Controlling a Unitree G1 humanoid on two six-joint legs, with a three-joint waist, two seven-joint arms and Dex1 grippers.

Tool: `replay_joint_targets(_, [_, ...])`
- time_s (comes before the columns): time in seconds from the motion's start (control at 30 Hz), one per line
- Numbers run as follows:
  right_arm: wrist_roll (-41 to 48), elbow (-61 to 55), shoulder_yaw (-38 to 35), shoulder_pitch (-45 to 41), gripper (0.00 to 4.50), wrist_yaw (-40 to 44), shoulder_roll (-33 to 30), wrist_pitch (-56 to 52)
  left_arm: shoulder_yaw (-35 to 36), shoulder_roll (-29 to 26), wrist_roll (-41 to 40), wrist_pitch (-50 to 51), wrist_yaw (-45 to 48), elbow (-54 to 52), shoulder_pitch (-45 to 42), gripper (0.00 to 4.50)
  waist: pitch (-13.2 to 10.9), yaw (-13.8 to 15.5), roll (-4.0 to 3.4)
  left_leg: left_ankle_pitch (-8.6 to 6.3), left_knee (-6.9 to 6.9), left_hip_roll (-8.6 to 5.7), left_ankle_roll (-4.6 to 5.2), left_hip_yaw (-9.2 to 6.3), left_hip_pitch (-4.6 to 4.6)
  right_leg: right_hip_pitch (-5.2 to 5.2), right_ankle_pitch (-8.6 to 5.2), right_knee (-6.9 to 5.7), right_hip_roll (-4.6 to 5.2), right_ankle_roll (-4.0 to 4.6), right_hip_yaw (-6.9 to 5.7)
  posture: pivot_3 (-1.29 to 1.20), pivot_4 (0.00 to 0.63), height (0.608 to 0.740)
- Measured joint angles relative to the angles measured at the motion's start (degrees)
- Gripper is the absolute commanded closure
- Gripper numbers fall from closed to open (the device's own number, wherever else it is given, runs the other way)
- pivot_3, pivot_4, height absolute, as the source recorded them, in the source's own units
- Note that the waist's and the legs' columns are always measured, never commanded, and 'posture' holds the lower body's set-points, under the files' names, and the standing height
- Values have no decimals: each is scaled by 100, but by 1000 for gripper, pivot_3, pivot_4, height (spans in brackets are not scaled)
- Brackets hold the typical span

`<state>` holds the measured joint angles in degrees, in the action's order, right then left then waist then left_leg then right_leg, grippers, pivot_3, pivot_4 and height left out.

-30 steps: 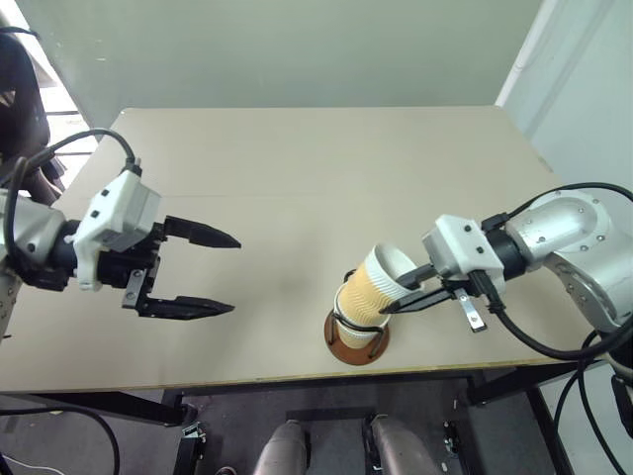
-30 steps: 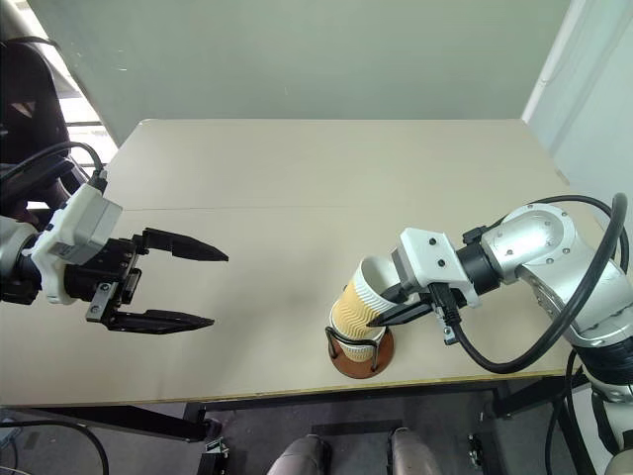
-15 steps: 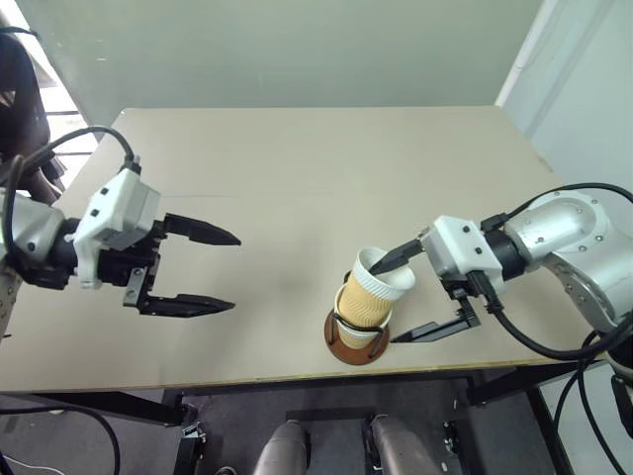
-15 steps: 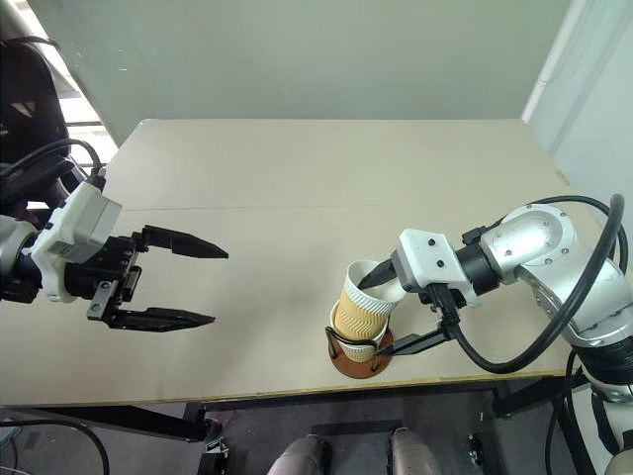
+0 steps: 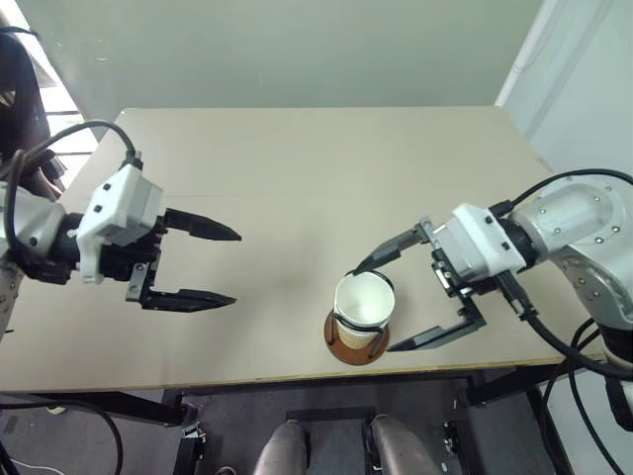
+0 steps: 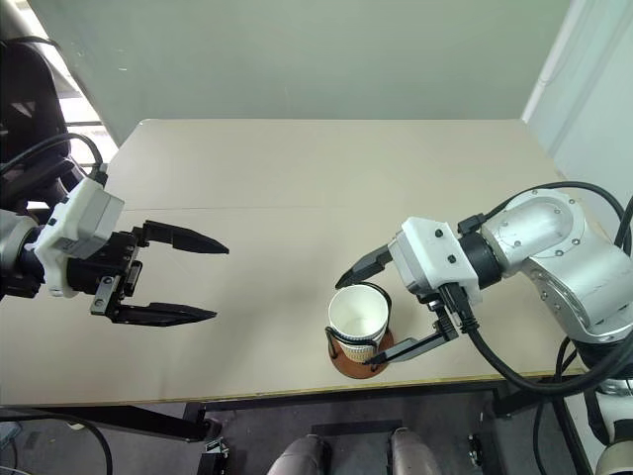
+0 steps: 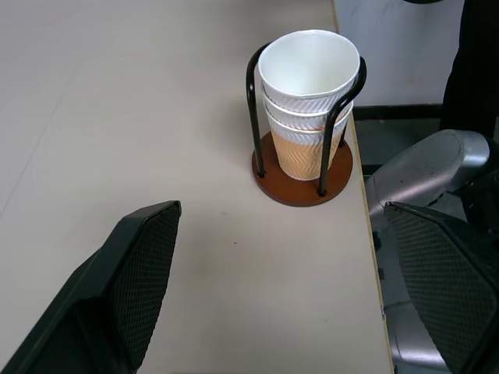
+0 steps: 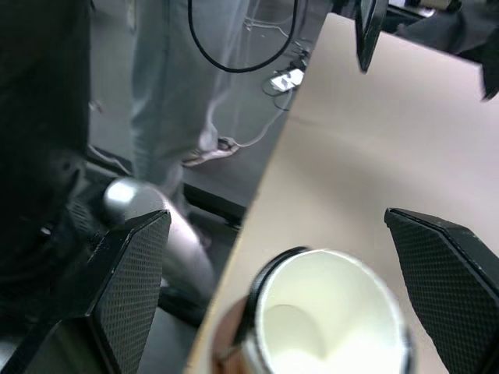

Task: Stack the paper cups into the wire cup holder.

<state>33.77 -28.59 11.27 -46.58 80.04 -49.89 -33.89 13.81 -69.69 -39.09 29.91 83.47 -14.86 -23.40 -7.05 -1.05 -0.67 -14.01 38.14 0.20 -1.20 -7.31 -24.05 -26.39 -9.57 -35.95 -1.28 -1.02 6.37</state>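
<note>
Having dropped upright into the wire cup holder (image 5: pixel 356 341), top paper cup (image 5: pixel 364 300) sitting between right pincer (image 5: pixel 379 307) fingers, now spread wide, gripping nothing; left pincer (image 5: pixel 230 267) open, empty, far.

Wide bare table (image 5: pixel 297 168) between arms, wire cup holder (image 5: pixel 357 341) at near edge

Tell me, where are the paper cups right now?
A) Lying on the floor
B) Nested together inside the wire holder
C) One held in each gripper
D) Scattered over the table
B: the left wrist view shows the cups nested one inside another within the black loops of the holder, near the table edge, while the left gripper and right gripper are both open and hold nothing.
</note>
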Motion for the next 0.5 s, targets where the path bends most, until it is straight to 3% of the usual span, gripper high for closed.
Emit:
replay_joint_targets(0.23, [-816,1889,-270,-330,30,320,-460,1095,152,-13,82,-15,-2,42,130,0,0,41,0,-4,-2,-2,1,-1,-3,-3,4,3,5,6,0,0,150,740])
replay_joint_targets(0.5, [-1000,3360,-1005,393,30,839,-962,2251,756,-77,85,21,-93,26,641,0,1,46,1,-21,-8,2,-1,1,-1,-4,-2,3,4,0,-2,0,150,740])
